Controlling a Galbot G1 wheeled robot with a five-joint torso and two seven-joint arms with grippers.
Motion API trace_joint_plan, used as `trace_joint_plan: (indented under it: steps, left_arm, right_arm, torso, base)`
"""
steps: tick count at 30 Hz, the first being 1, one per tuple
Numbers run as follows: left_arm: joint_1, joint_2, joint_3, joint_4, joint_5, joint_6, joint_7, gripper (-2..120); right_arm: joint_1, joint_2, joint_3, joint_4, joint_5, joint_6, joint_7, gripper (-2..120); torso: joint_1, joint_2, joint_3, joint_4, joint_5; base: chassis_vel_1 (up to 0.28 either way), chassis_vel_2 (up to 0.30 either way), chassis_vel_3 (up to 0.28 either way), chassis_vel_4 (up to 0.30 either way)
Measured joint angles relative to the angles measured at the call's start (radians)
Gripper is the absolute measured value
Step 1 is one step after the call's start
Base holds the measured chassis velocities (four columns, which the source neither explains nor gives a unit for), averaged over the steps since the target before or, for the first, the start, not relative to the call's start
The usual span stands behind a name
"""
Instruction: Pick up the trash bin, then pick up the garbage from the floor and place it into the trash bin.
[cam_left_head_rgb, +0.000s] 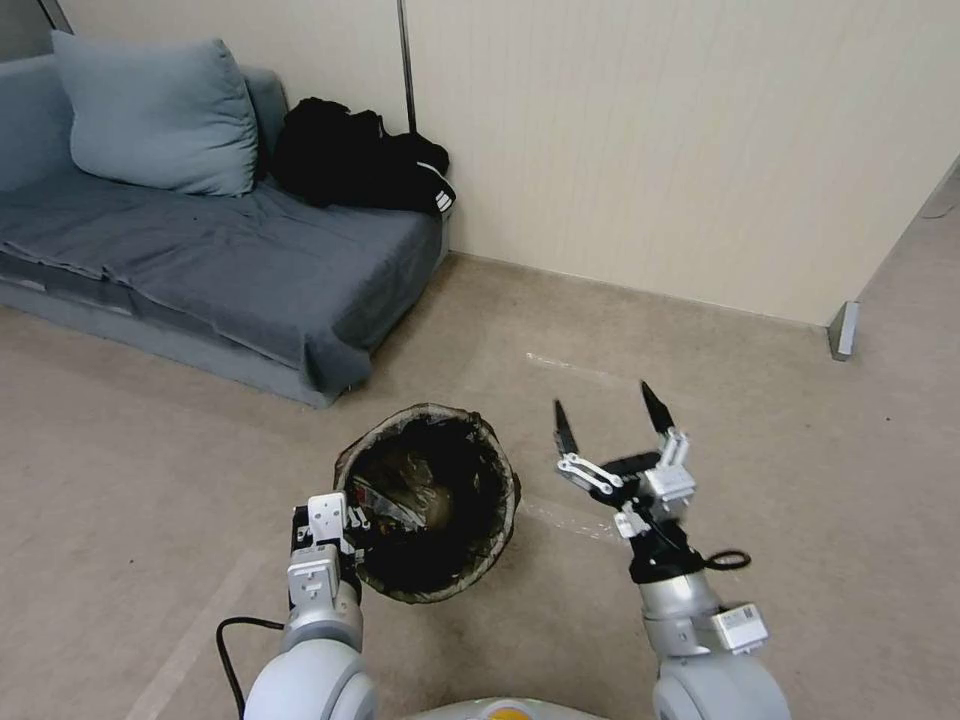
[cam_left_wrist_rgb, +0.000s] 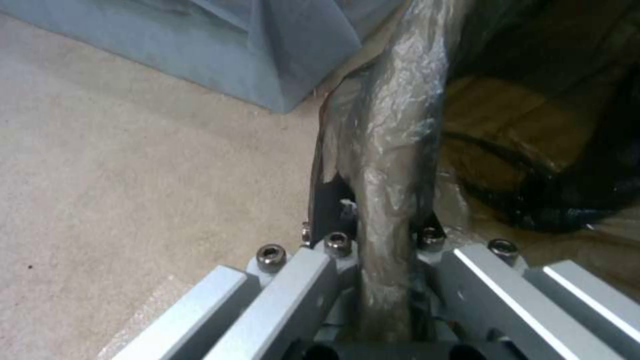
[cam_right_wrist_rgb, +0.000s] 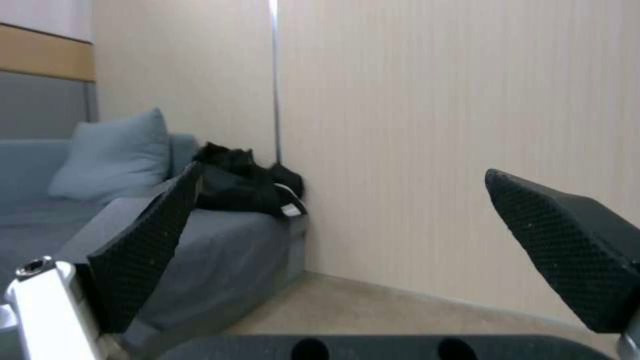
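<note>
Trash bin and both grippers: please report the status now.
Left gripper shut on trash bin rim, bin held up. Right gripper open, empty, beside bin. Litter inside bin. Nothing in the way.

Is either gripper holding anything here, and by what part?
The left gripper is shut on the trash bin, pinching its bag-covered rim on the left side. The right gripper is open and holds nothing.
</note>
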Motion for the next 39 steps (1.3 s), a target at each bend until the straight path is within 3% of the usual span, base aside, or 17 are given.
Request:
trace_joint_plan:
  steps: [18, 39]
  left_arm:
    - [0.009, 0.005, -0.01, -0.032, -0.019, 0.01, -0.004, 0]
    - [0.028, 0.028, -0.004, -0.059, -0.027, 0.025, -0.003, 0]
  right_arm:
    - [-0.007, 0.0, 0.045, -0.054, 0.005, 0.055, 0.025, 100]
    - [0.033, 0.005, 0.054, -0.087, -0.017, 0.068, -0.002, 100]
  torso:
    - [0.0, 0.0, 0.0, 0.0001, 0.0]
    - [0.0, 0.0, 0.0, 0.0001, 0.0]
  base:
    - [0.01, 0.011, 0.012, 0.009]
    - [0.108, 0.1, 0.101, 0.103]
